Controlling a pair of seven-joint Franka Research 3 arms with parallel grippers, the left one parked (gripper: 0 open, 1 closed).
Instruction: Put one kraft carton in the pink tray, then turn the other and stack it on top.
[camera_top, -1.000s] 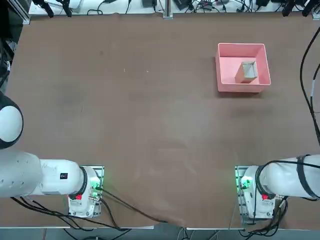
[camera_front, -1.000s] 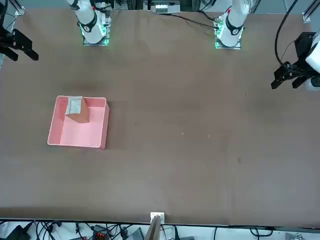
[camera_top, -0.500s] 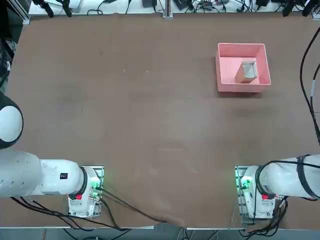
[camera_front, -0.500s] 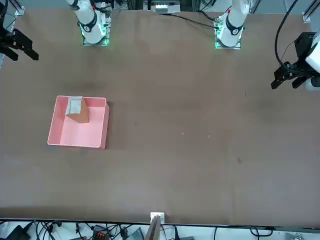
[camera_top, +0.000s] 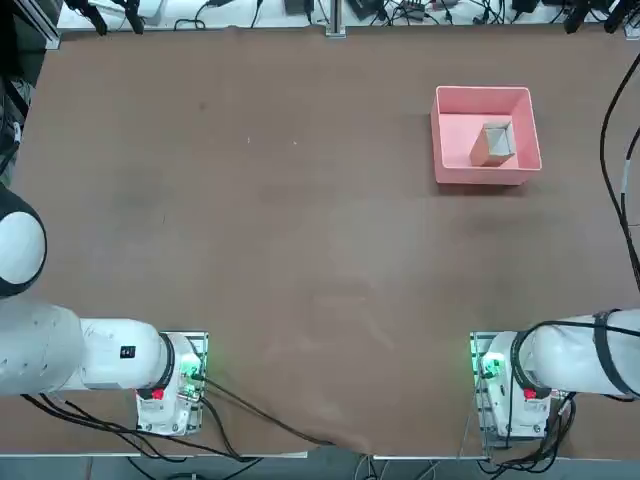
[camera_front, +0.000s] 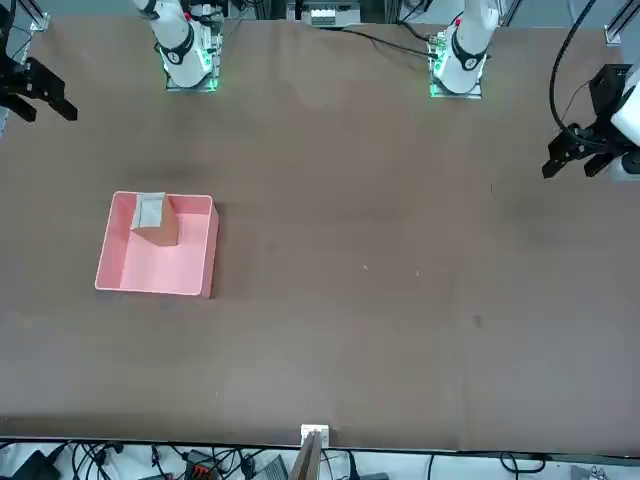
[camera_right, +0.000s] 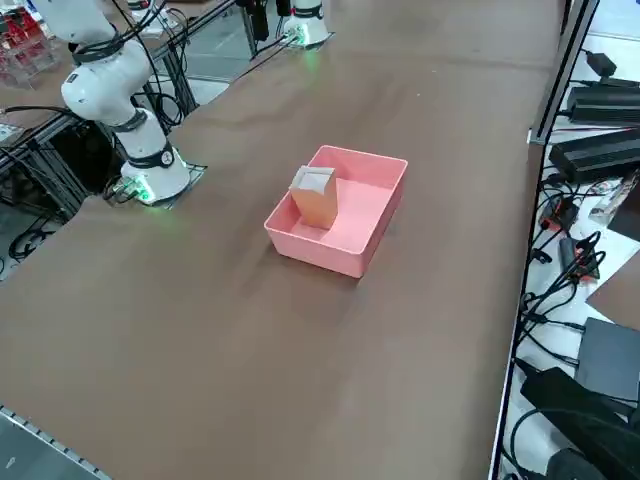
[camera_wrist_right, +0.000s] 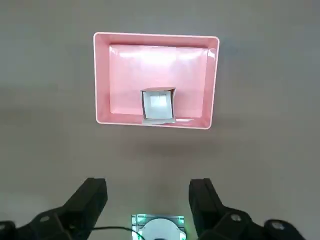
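Kraft cartons (camera_right: 316, 198) sit as one stack in the pink tray (camera_top: 452, 165), against its wall nearest the robot, near the table's far right corner. Nothing changed in the last second; we judge stacking done. Right end effector (camera_wrist_right: 148, 200) open, empty, high above the table. We can't separate the cartons.

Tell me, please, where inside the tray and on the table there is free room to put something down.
Inside the pink tray, the floor away from the stacked kraft cartons is bare; they crowd the wall nearest the robot. The brown table around the tray is bare. The right gripper hangs open, high above.
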